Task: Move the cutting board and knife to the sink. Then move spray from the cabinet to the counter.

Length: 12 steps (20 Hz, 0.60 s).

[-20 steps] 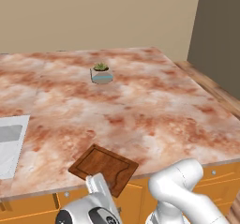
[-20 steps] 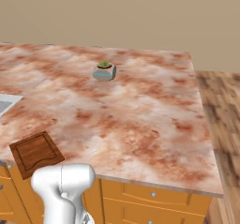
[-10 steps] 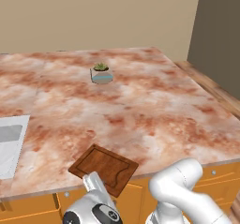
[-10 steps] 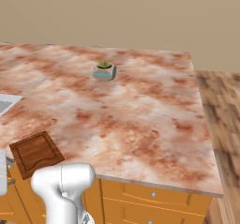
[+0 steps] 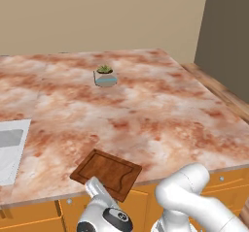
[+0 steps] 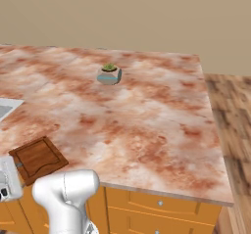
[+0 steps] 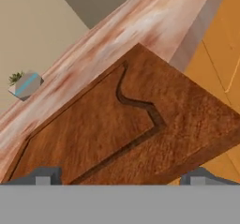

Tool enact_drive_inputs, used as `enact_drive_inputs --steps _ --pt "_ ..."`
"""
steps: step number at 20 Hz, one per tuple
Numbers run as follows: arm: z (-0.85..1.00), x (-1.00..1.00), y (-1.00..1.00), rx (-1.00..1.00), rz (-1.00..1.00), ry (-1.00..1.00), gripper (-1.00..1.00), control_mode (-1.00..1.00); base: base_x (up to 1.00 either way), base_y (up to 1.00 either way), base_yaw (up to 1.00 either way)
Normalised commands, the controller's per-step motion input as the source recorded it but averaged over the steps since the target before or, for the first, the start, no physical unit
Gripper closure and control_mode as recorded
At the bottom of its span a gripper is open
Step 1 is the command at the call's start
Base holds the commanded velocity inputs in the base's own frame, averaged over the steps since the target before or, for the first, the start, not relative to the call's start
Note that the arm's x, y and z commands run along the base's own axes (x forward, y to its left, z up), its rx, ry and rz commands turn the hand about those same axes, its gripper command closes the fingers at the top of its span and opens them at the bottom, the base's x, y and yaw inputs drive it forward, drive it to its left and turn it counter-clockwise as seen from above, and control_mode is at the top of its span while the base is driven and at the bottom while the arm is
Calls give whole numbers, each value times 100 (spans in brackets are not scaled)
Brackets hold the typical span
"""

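Hand view: the claw (image 7: 120,180) hovers at the near edge of the cutting board (image 7: 117,124), its two dark tips set wide apart on either side of the board's nearest stretch, jaws open and holding nothing. The board lies flat just ahead of the claw, one corner jutting past the rim of the marbled worktop (image 5: 146,109) above the orange drawers (image 6: 162,206). Seen from the left base view, the claw (image 5: 97,190) sits low against the board (image 5: 107,173), at the worktop's front edge. The step in hand appears to be taking hold of the board for its trip to the sink (image 5: 10,148), which lies well off to the claw's left. A clean pick likely calls for using the overhang: one finger above the wood and one below, pushed deep enough that the long, flat board will not pivot or slip when lifted. No knife can be made out in these pictures. A small potted succulent (image 5: 105,75) stands far beyond the claw near the middle of the worktop, well clear of the route, and nothing lies between the board and the sink.
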Motion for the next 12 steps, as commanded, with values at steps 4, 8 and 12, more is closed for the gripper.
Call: enact_drive_inputs --steps 4,8,12 --pt "-27 0 45 6 -12 -21 -100 -100 0 0 0" --pt "-33 -10 24 7 -17 -20 -100 -100 0 0 0" --pt "-25 0 4 7 -18 -18 -100 -100 0 0 0"
